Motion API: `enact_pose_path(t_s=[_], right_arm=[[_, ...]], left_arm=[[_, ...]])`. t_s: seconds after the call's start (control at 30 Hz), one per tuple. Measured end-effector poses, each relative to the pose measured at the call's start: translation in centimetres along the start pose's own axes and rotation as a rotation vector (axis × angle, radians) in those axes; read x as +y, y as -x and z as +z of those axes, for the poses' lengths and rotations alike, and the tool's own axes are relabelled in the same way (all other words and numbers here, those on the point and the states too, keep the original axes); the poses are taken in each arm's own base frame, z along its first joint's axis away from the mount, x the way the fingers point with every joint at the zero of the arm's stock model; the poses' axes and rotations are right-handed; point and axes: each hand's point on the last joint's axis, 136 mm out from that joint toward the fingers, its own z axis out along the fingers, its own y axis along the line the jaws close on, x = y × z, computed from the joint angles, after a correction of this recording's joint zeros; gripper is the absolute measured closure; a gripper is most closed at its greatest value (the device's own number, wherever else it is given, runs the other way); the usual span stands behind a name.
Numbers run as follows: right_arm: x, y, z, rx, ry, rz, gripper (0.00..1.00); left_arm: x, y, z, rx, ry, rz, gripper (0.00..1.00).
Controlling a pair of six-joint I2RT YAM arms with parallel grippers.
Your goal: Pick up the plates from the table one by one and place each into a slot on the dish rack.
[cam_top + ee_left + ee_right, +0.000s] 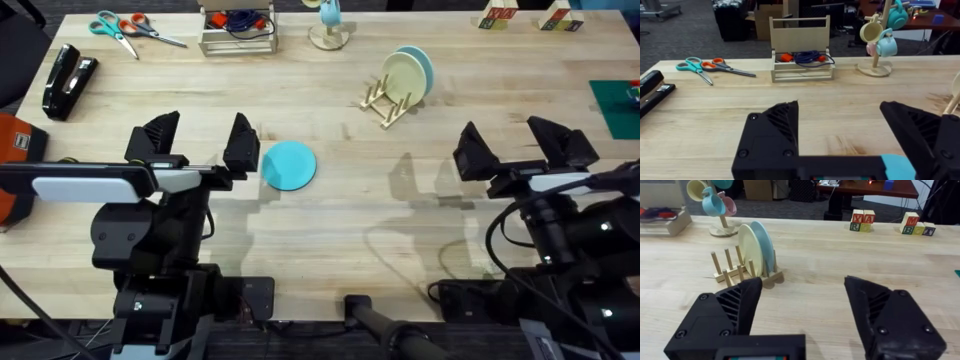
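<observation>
- Nearest you, your left gripper (200, 145) hung over the table (330, 215) on its left side with its two black fingers spread wide apart, clamped on nothing.
- Your right gripper (525, 145) hovered over the right side of the table, its fingers likewise parted and holding nothing.
- The turquoise plate (289, 165) lay flat on the bare wood just beside the right finger of your left gripper; from overhead you could not tell whether they touched. A turquoise edge also showed under that gripper in the left wrist view (897, 167).
- Farther on, right of the middle, the dish rack (383, 103) stood on the table with two plates already upright in its slots: a cream plate (401, 77) in front and a light-blue plate (421, 66) right behind it.
- In the right wrist view you saw the same rack (740, 270) with several front pegs free, the cream plate (749, 250) and the light-blue plate (766, 242) standing close together at its back end.
- At the left edge of the table lay a black stapler (66, 80).
- Along the far edge, you had scissors (132, 28) with teal and orange handles at the left, then a wooden tray of blue cable (238, 30), then a mug stand (330, 30).
- Letter blocks (527, 17) sat at the far right corner, and a dark green mat (615, 105) reached in from the right edge.
</observation>
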Motion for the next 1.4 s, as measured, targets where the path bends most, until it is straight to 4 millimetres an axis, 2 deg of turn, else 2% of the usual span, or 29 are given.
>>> enact_pose_path(t_s=[0.8, 1.03, 1.17, 1.4], right_arm=[[-0.1, -0.1, 0.0, 0.008, -0.004, 0.0, 0.008], [-0.1, -0.3, -0.8, 0.097, -0.006, -0.005, 0.008], [-0.1, 1.4, -1.6, 0.152, -0.004, -0.006, 0.008], [0.0, 7.7, -1.7, 0.21, 0.003, -0.007, 0.007]], left_arm=[[0.3, 0.0, 0.0, 0.001, 0.016, 0.0, 0.008], [0.7, -0.8, -0.4, 0.078, 0.04, -0.01, 0.008], [1.0, 0.7, -0.9, 0.135, 0.063, -0.053, 0.009], [1.0, 5.6, -0.4, 0.199, 0.068, -0.094, 0.01]])
